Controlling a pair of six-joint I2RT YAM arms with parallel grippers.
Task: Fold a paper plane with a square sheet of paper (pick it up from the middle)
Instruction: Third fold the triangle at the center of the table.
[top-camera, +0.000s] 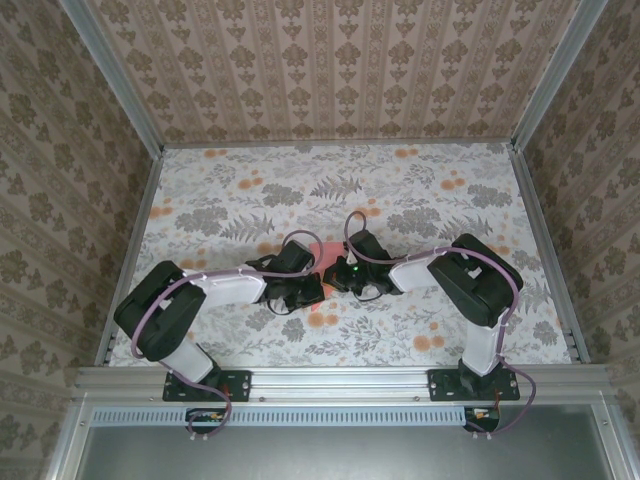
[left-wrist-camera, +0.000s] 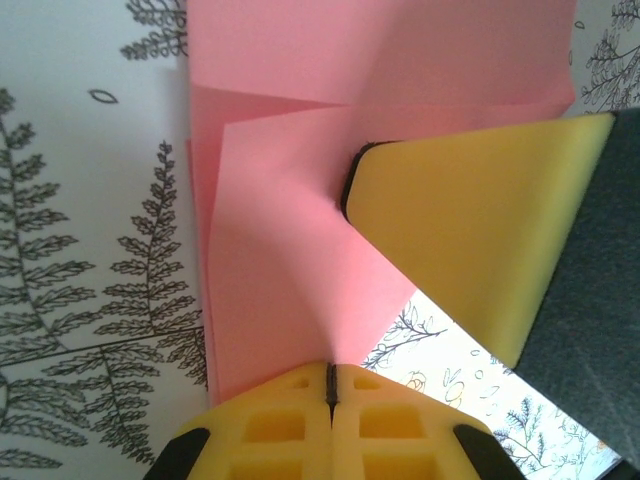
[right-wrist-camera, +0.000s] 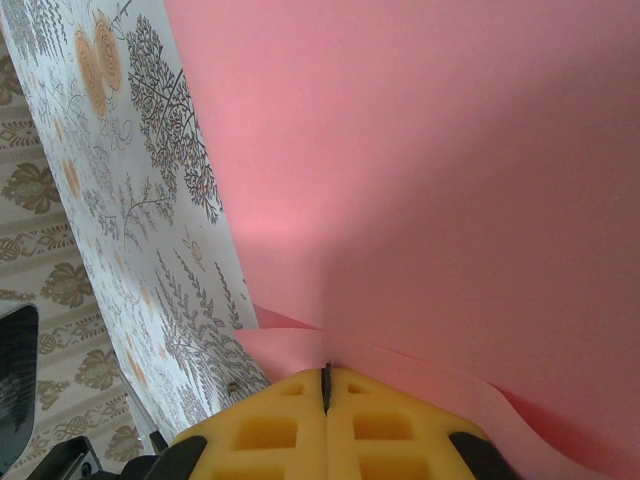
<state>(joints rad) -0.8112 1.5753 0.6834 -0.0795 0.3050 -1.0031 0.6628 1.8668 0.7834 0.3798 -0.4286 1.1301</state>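
Observation:
The salmon-pink square sheet of paper lies partly folded at the table's middle, mostly covered by the two grippers that meet over it. In the left wrist view the paper shows overlapping layers and diagonal creases. My left gripper is shut on its near edge, and a yellow finger of the right gripper rests on the paper from the right. In the right wrist view the sheet rises close before the camera, and my right gripper is shut on a folded layer. From above, the left gripper and right gripper nearly touch.
The table is covered in floral-print cloth with small orange flowers. Patterned walls close in the back and both sides, and a metal rail runs along the near edge at the arm bases.

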